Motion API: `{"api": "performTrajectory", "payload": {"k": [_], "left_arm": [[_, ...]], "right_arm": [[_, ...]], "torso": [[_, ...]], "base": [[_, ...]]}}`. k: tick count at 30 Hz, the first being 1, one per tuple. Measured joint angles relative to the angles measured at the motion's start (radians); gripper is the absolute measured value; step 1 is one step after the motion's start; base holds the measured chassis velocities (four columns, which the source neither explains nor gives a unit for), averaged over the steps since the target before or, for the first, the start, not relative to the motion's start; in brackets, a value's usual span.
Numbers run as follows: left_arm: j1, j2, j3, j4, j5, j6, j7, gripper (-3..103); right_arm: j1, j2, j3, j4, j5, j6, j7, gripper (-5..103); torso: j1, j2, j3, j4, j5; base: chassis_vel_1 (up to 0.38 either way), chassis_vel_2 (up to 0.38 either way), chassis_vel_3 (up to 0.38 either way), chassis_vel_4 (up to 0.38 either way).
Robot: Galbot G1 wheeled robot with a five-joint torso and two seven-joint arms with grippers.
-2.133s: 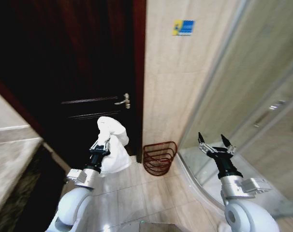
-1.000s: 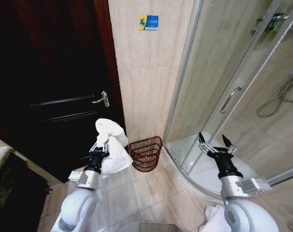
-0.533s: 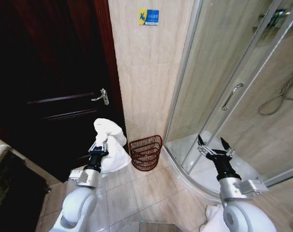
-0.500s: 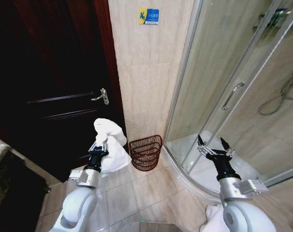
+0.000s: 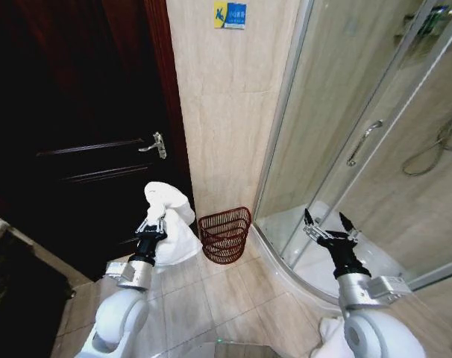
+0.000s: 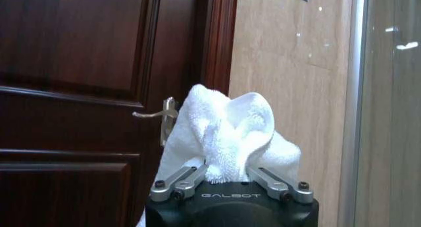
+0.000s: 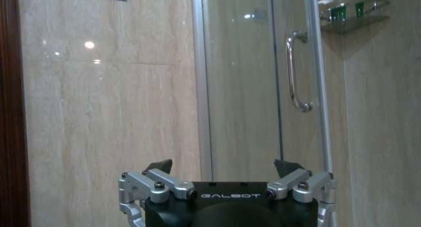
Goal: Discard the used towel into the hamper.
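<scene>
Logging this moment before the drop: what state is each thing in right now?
towel: bunched, held up off the floor by the left gripper
hamper: upright on the floor, no towel in it
right gripper: open, holding nothing
door: shut
shower door: open

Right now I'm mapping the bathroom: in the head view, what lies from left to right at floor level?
Dark wooden door → white terry towel in the left pincer → reddish-brown wire hamper → open right pincer.

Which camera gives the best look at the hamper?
The head view: the hamper stands whole on the floor against the tiled wall, right of the left gripper holding the towel. The wrist views look at walls above it.
</scene>
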Motion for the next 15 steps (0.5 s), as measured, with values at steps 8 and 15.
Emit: {"api": "performTrajectory", "payload": {"k": [8,15], "left_arm": [[0.001,0.001,0.0,-0.002,0.0,0.0,0.001,11],[0.0,0.0,0.002,-0.002,0.0,0.0,0.001,11]], "right_arm": [[-0.003,0.002,0.0,0.001,-0.001,0.005,0.001,100],[-0.006,0.002,0.001,-0.003,-0.002,0.012,0.002,100]], "torso": [[-0.017,-0.037,-0.021,0.0,-0.0001],[-0.034,-0.074,-0.04,0.0001,0.0]], "base": [[-0.084,0.08,0.08,-0.078],[-0.068,0.056,0.059,-0.079]]}}
